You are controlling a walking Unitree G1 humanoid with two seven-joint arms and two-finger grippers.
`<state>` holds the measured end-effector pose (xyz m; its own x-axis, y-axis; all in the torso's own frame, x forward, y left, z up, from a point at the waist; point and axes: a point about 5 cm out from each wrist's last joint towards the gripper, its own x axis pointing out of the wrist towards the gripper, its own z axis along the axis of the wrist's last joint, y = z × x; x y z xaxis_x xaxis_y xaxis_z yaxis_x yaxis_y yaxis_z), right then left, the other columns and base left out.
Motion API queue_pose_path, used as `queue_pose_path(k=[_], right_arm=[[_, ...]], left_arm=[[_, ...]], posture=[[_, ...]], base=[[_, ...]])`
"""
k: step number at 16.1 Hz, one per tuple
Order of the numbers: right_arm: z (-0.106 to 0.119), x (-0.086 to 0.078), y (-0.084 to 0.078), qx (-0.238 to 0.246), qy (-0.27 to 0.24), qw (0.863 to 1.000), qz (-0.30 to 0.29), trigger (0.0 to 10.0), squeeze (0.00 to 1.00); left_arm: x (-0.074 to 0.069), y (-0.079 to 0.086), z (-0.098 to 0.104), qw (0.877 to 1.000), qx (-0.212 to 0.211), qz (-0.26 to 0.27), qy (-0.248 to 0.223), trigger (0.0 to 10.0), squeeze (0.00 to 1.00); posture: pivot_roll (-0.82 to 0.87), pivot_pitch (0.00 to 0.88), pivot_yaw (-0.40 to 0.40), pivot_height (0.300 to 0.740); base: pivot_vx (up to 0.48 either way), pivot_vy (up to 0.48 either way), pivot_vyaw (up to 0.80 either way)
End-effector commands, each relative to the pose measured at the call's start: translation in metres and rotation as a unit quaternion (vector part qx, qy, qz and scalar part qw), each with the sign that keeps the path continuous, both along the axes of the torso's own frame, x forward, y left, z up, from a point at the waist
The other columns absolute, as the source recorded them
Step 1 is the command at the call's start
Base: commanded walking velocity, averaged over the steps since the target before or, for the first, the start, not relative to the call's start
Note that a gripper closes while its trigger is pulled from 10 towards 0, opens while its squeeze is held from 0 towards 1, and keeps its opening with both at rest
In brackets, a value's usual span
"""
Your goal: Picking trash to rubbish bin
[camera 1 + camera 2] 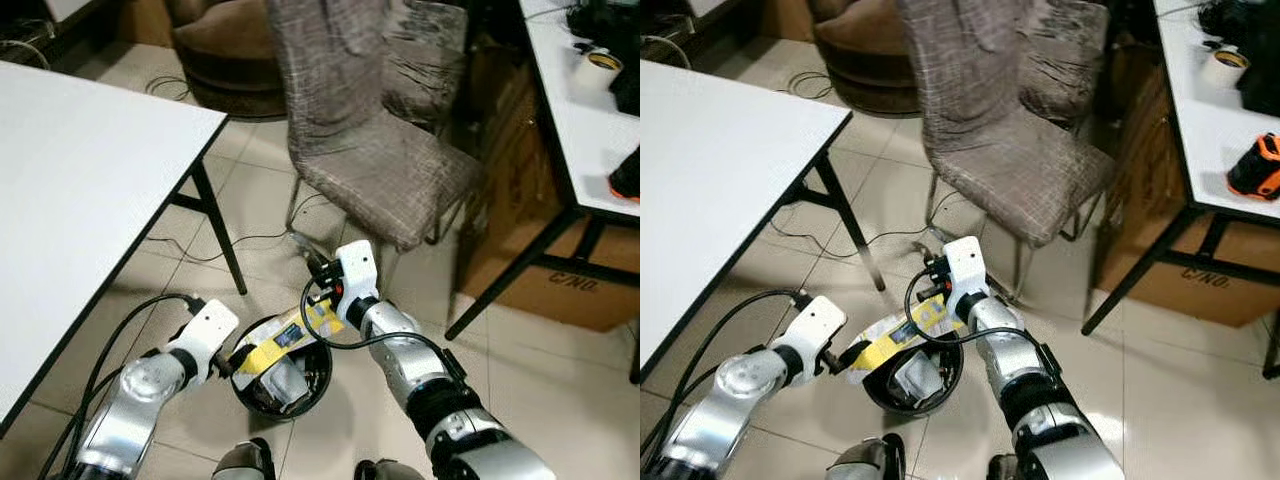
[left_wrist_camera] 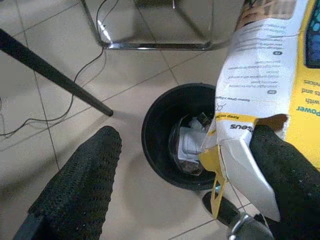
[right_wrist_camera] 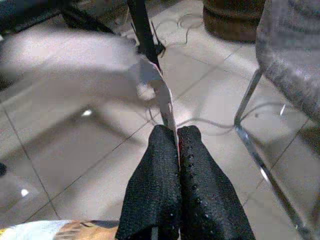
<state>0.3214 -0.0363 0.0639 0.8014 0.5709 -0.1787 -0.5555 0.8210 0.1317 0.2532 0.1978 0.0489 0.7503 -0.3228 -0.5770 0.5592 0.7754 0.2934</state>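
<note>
A black round rubbish bin (image 1: 318,385) stands on the tiled floor by my feet, with crumpled pale trash (image 2: 189,145) inside. A yellow and white printed carton (image 1: 283,340) is held slanted in the air above it. My left gripper (image 2: 185,137) is open at the carton's lower end, which leans against one finger (image 2: 285,170). My right gripper (image 1: 312,258) is above the bin's far side and points at the table leg. It is shut on a thin pale scrap of wrapper (image 3: 159,92) that sticks out past the fingertips.
A white table (image 1: 70,190) with black legs (image 1: 222,238) is on the left. A grey fabric chair (image 1: 370,150) stands behind the bin. A black cable (image 1: 235,242) runs over the tiles. A cardboard box (image 1: 560,270) sits under the right-hand table (image 1: 580,110).
</note>
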Motion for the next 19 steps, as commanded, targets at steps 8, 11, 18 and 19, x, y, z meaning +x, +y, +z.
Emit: queue_pose_path(k=[8,11,18,19], right_arm=[[-0.04,-0.023,0.01,-0.032,0.104,0.994,0.004,10.0,0.0],[-0.05,-0.031,0.006,-0.035,0.123,0.992,-0.005,10.0,0.0],[-0.043,-0.019,-0.004,-0.039,0.108,0.992,-0.043,10.0,0.0],[-0.043,-0.019,-0.005,-0.04,0.109,0.992,-0.045,10.0,0.0]], left_arm=[[-0.005,-0.01,0.036,0.998,-0.046,-0.022,-0.048,10.0,0.0],[-0.005,-0.007,0.04,0.997,-0.046,-0.011,-0.053,10.0,0.0],[0.002,-0.018,0.045,0.988,-0.139,0.052,-0.048,10.0,0.0],[0.003,-0.018,0.046,0.985,-0.151,0.064,-0.049,10.0,0.0]], posture=[[0.11,0.156,-0.032,0.74],[0.12,0.157,-0.031,0.74],[0.12,0.158,-0.028,0.74],[0.12,0.157,-0.028,0.74]], base=[[0.0,0.0,0.0],[0.0,0.0,0.0],[0.0,0.0,0.0],[0.0,0.0,0.0]])
